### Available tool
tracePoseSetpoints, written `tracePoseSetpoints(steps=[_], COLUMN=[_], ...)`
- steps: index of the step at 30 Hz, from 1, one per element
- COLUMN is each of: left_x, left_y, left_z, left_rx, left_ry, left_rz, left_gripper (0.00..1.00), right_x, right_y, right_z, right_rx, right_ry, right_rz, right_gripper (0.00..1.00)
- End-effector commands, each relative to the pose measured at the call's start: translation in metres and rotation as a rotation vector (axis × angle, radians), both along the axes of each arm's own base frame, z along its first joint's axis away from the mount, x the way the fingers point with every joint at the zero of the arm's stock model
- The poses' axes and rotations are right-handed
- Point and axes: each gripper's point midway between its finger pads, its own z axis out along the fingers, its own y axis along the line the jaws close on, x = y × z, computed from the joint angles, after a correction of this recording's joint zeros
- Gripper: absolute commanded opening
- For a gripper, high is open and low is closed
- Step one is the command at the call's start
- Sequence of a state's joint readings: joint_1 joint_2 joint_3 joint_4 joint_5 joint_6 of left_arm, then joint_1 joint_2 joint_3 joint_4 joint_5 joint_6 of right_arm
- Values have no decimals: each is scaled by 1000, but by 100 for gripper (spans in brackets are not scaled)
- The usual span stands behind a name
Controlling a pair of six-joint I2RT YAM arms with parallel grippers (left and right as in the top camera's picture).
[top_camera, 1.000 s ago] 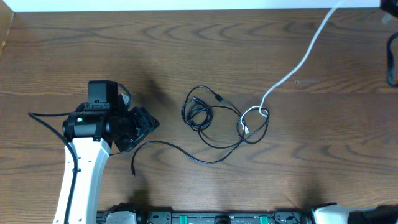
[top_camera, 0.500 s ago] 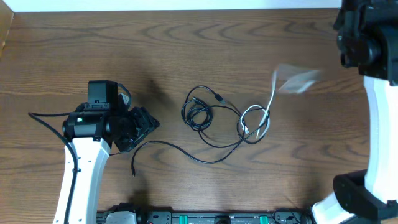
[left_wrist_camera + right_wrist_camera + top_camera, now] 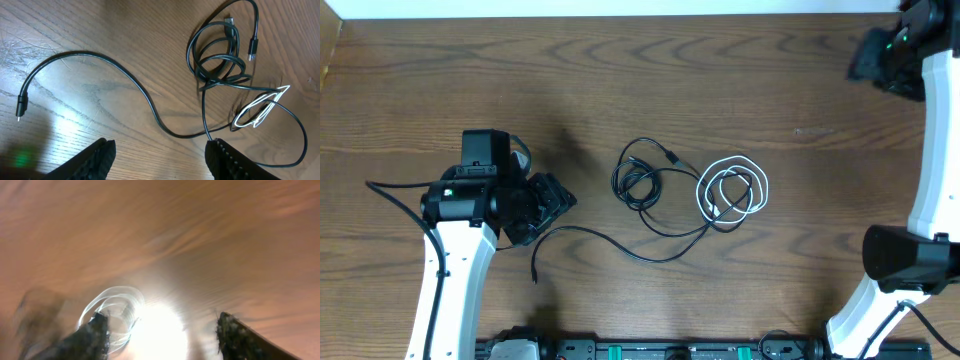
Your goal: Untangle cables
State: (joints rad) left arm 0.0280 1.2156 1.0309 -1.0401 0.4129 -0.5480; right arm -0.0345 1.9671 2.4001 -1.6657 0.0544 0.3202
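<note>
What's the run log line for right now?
left fingers: open, empty | right fingers: open, empty | white cable: coiled on table, overlapping black cables | status: tangled

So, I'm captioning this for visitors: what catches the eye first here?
The white cable, coiled bright against the dark table right of centre, overlaps a loop of the black cables. From that black tangle at mid-table a long tail snakes left toward the left arm, whose open fingers hold nothing.
</note>
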Motion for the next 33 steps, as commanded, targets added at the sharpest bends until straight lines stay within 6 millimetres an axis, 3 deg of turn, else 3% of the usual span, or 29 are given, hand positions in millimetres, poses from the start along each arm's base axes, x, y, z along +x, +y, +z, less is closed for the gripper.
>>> tracePoseSetpoints(steps=[1,4,15,17,21,23,33], left_x=[1,1,1,1,1,1,1], left_y=[1,1,1,1,1,1,1], left_z=[2,2,2,2,2,2,2], left_rx=[10,10,10,10,10,10,10], left_ry=[-10,-10,-10,-10,-10,-10,-10], left_rz=[-15,-15,-15,-15,-15,-15,-15], left_gripper=[63,63,63,63,63,63,63], right_x=[-6,-11,-38,-42,-51,-60,-106], right_y=[90,112,191,209,228,236,240], right_z=[-4,-22,-127,-147,-169,-178,-210], right_rx=[350,341,346,339,335,322,147], right_ry=[27,82,339,340,354,366,499], right_rz=[375,482,612,659,693,760,907], right_gripper=[75,88,89,85,66,62,48])
